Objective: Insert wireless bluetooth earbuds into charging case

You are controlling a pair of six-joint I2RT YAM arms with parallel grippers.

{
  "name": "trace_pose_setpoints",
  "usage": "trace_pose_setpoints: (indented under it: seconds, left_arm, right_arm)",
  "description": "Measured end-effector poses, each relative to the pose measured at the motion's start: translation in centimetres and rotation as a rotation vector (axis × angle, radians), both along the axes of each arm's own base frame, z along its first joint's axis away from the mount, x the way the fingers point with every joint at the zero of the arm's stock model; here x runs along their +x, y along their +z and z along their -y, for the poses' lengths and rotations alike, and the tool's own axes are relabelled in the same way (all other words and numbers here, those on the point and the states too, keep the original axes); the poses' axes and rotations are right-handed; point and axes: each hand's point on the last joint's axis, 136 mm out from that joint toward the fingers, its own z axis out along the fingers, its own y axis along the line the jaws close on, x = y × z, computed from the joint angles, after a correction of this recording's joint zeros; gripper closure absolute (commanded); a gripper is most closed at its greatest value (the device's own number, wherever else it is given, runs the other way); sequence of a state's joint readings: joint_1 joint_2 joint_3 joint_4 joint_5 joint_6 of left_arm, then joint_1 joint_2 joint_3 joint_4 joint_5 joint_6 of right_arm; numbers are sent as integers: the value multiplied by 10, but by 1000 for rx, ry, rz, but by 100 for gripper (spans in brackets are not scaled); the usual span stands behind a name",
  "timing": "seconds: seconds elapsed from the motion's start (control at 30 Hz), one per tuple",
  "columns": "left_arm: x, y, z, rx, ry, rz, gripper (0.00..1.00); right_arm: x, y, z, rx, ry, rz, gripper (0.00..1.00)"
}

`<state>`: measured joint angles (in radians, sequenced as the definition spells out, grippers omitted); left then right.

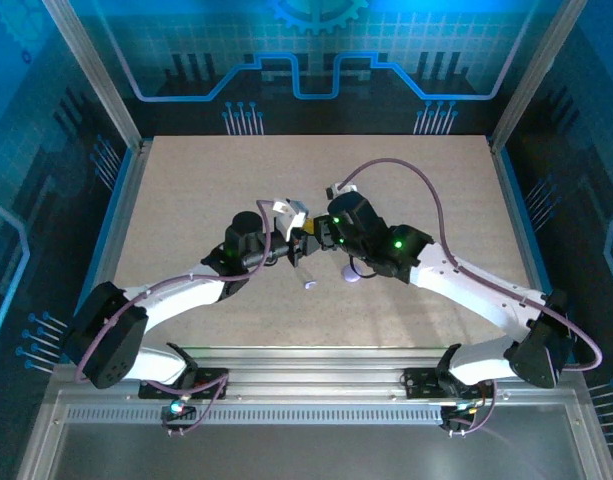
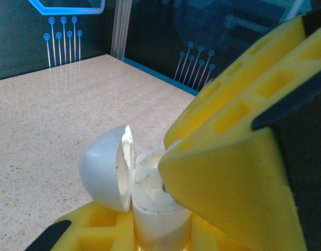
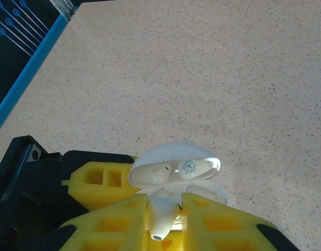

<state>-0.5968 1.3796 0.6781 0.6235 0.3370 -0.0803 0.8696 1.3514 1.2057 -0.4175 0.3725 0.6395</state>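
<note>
First, on the left, we see the left gripper [image 2: 160, 238] closed tight on the base of the case [image 2: 156, 206], which stands upright between its yellow fingers over the table [image 2: 45, 130]. The case is open, and its lid [image 2: 103, 168] hangs back on the hinge to the left of the base. In the top view both arms meet near the middle of the table, with the case held between them.

Moving right, the right gripper [image 3: 164, 197] comes in just above the open case. Its fingers are drawn in on an earbud [image 3: 161, 222], pinched in the narrow gap between them with its stem toward the camera. We cannot tell whether the earbud touches the case.

Nearer the bases, a second earbud [image 1: 309, 284] lies loose on the table. Beside it a lavender lump [image 1: 351, 272] lies partly under the right arm; we cannot tell what it is.
</note>
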Motion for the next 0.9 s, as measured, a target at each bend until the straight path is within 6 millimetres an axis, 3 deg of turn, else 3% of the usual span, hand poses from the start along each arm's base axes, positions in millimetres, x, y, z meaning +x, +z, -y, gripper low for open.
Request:
trace_pose_setpoints:
  seconds: [0.9]
  left_arm:
    - [0, 0, 0, 0, 0, 0, 80]
  right_arm:
    - [1, 2, -4, 107, 11, -39, 66]
